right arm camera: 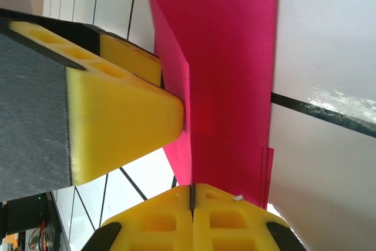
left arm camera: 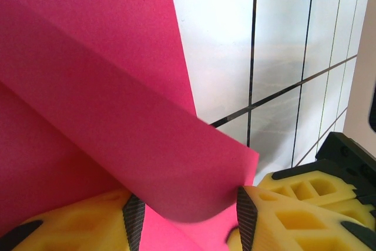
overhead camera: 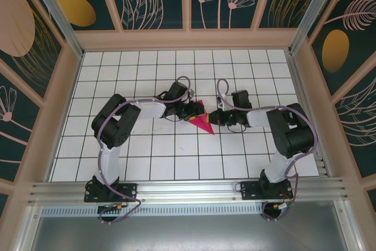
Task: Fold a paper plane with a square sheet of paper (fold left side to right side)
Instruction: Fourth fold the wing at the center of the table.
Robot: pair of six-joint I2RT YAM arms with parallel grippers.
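Note:
The magenta-pink paper [overhead camera: 204, 123], partly folded to a point that faces the near edge, lies mid-table between both grippers. My left gripper [overhead camera: 195, 111] is at its left side. In the left wrist view a curled flap of the paper [left arm camera: 106, 104] arches between the half-parted jaws of the left gripper [left arm camera: 187, 210] and brushes the right pad [left arm camera: 245, 204], not pinched. My right gripper [overhead camera: 218, 118] is at the paper's right side. In the right wrist view its tips [right arm camera: 191, 195] are shut where the paper's [right arm camera: 229, 74] crease runs into their seam. A left finger [right arm camera: 123, 116] touches that crease.
The white tiled table [overhead camera: 147, 157] spreads around the arms. Wooden-framed walls [overhead camera: 64, 86] close in the left, right and far sides. An aluminium rail [overhead camera: 188, 189] carrying both arm bases runs along the near edge.

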